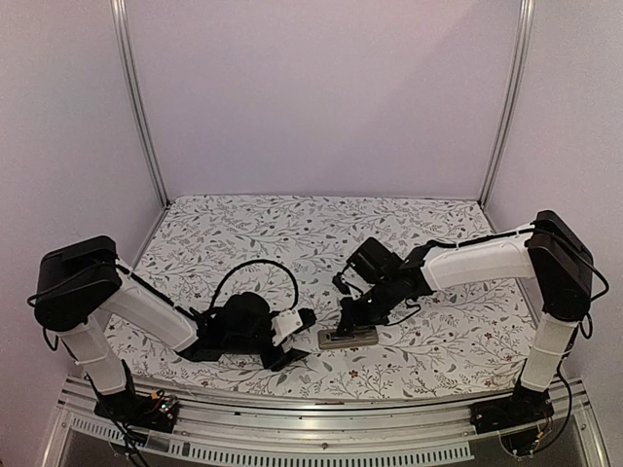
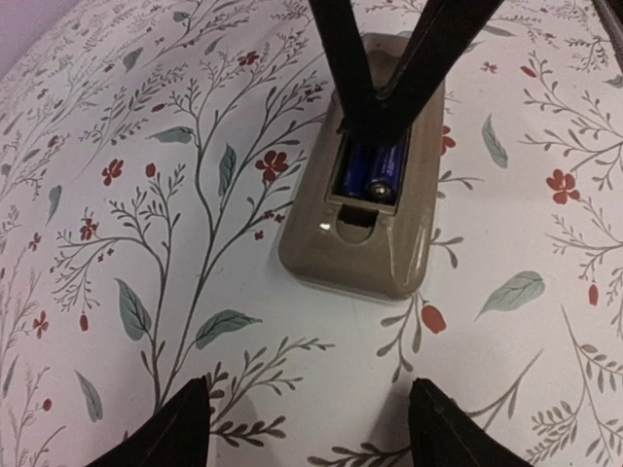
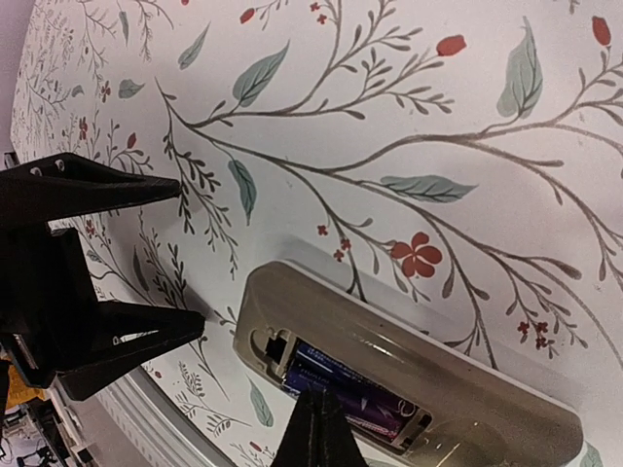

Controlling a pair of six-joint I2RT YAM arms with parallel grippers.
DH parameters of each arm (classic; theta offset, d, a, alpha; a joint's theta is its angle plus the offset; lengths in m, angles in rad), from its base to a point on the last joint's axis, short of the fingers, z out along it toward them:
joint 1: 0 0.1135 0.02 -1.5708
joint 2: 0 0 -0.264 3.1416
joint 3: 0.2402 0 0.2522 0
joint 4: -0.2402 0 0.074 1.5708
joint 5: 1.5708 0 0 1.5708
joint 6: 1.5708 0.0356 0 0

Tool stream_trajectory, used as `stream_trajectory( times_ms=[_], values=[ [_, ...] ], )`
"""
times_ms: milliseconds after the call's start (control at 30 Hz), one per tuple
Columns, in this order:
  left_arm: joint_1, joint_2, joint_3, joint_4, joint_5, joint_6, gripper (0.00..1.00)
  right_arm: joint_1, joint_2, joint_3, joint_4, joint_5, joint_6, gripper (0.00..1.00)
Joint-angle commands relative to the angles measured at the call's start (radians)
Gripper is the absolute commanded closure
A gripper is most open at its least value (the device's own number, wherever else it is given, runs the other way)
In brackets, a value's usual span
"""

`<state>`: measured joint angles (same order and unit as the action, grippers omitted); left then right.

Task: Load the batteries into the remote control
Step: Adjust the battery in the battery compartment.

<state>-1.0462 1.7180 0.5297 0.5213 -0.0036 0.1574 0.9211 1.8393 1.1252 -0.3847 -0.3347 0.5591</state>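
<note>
**A:** Where does the remote control (image 1: 348, 338) lie?

**B:** Flat on the table (image 1: 243, 224), back up, near the front edge and about midway across.

**A:** And the batteries (image 2: 375, 173)?

**B:** Side by side in the remote's open compartment, which sits toward the end facing the left gripper (image 1: 300, 339).

**A:** Where does that gripper stand?

**B:** Just left of the remote and apart from it, with only bare table between its fingers.

**A:** And the right gripper (image 1: 348, 316)?

**B:** It reaches in from behind and to the right. Its tips are over the batteries, at the compartment's end nearer the left gripper.
</note>
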Motion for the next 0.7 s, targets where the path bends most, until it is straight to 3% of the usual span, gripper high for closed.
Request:
stream_trajectory(
  times_ms=[0,667],
  values=[
    [-0.014,0.024,0.022,0.045,0.017,0.017,0.31,0.013,0.002,0.038,-0.024,0.011,-0.011,1.0],
    [-0.018,0.032,0.03,0.043,0.031,0.011,0.32,0.019,0.089,-0.044,0.011,0.018,-0.012,1.0]
  ],
)
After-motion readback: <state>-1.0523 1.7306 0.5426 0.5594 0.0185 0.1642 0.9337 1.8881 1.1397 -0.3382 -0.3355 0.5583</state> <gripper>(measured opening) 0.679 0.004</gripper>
